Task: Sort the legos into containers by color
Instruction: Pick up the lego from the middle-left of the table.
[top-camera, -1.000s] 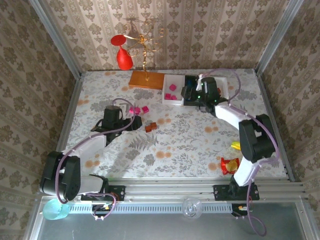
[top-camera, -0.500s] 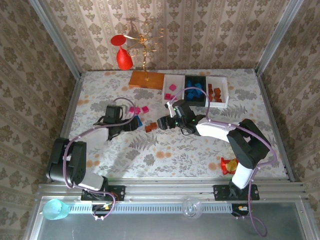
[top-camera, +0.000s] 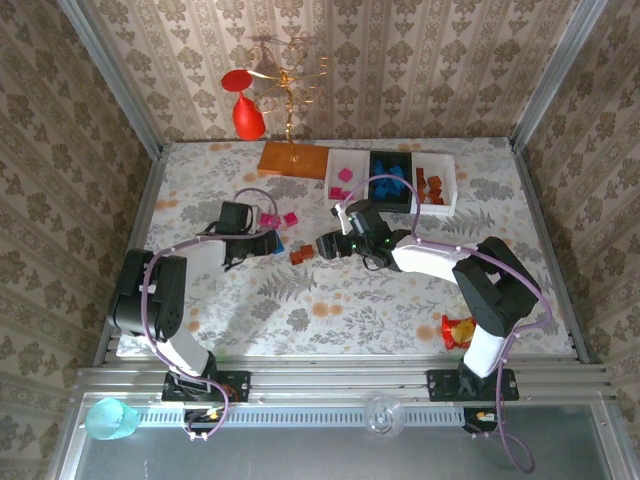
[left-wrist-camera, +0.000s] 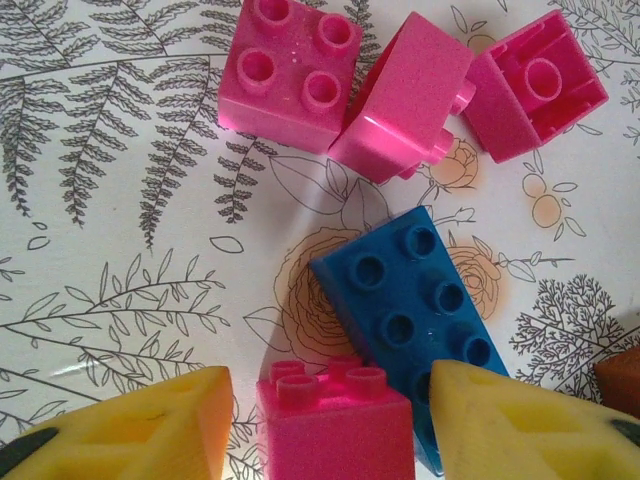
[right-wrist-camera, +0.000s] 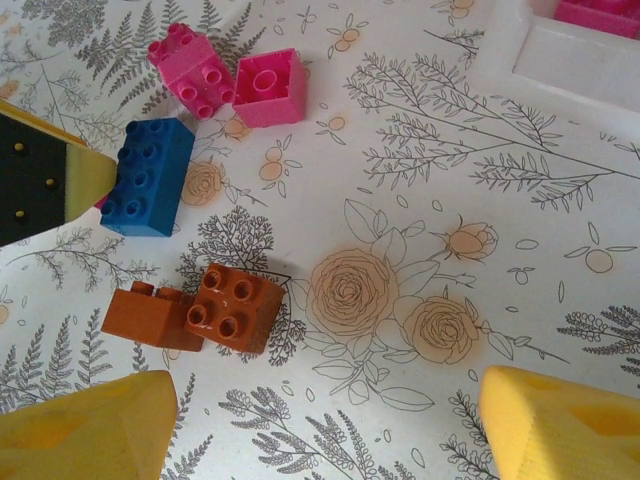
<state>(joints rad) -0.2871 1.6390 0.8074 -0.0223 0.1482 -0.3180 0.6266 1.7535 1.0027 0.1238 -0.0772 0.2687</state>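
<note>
Now the left gripper (left-wrist-camera: 332, 425) sits low over the table (left-wrist-camera: 120, 250), left of the middle. Its two yellow fingers (left-wrist-camera: 130, 430) stand one on each side of a pink brick (left-wrist-camera: 335, 415). I can see a thin gap on both sides, so the fingers look a little apart from it. The view is very close, though, so I am not quite sure. A blue brick (left-wrist-camera: 410, 300) lies right beside that pink brick, and one finger covers its near corner. Three more pink bricks (left-wrist-camera: 400, 90) lie in a bunch just beyond, touching one another.

The right gripper (right-wrist-camera: 325, 420) is near the middle of the table. Its fingers are spread wide with nothing held between them. Two brown bricks (right-wrist-camera: 232, 308) lie side by side, touching, just left of it.

At the far side of the table three trays stand close together in a row. The left white tray (top-camera: 330, 185) holds pink bricks. The black tray (top-camera: 373, 200) in the middle holds blue bricks. The right white tray (top-camera: 454, 190) holds brown bricks. A red and yellow snack packet (top-camera: 460, 330) lies at the near right, close to the right arm's base.
</note>
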